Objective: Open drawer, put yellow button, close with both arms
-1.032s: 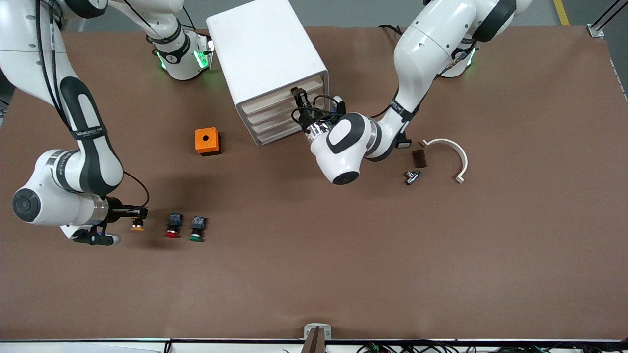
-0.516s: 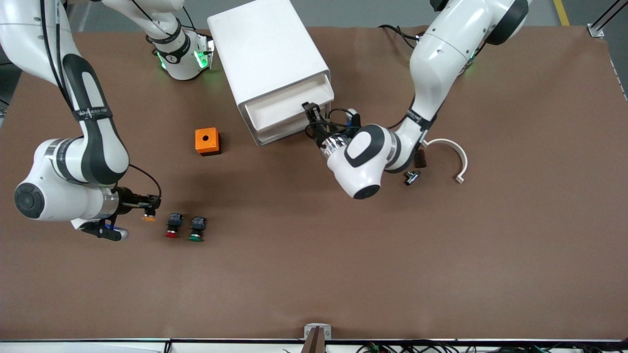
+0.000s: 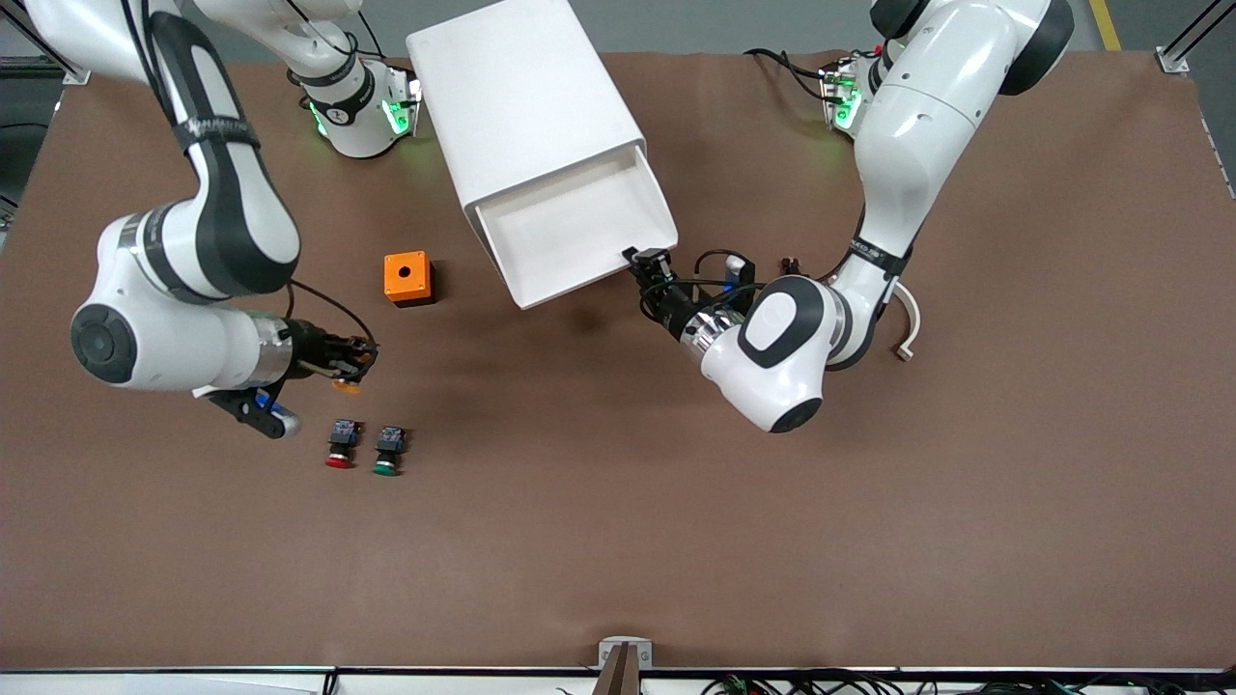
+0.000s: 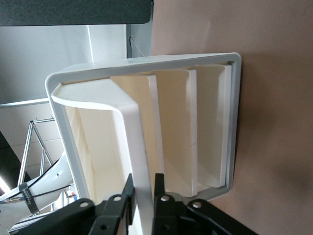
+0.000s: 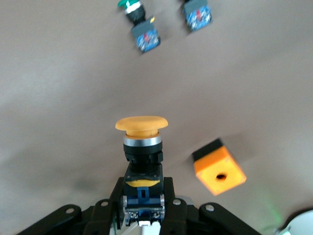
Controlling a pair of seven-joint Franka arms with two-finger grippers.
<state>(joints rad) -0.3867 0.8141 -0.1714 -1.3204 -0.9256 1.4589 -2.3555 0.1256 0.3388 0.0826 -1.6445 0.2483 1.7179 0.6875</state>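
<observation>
The right gripper (image 3: 355, 365) is clamped on the black-and-blue body of the yellow button (image 5: 141, 128), cap pointing away from the wrist, and carries it above the bare table (image 3: 618, 541). It hangs over the spot between the orange box (image 3: 408, 278) and the red-capped button (image 3: 340, 445) and green-capped button (image 3: 387, 451), which lie side by side on the table. From the orange box, the white cabinet (image 3: 526, 106) stands toward the left arm's end of the table, and its top drawer (image 3: 570, 232) is pulled well out with the tray open upward and empty as far as can be seen. The left gripper (image 3: 645, 261) pinches the drawer's front lip at the corner toward the left arm's end; in the left wrist view its fingers (image 4: 128, 196) close on that thin cream edge. So the drawer's opening lies from the carried button across the orange box, toward the left arm's end, its long axis running along the cabinet's front. The right arm is plainly the one to deliver; I judge it must travel over the orange box and lower into the tray, clear of the left gripper's corner.
</observation>
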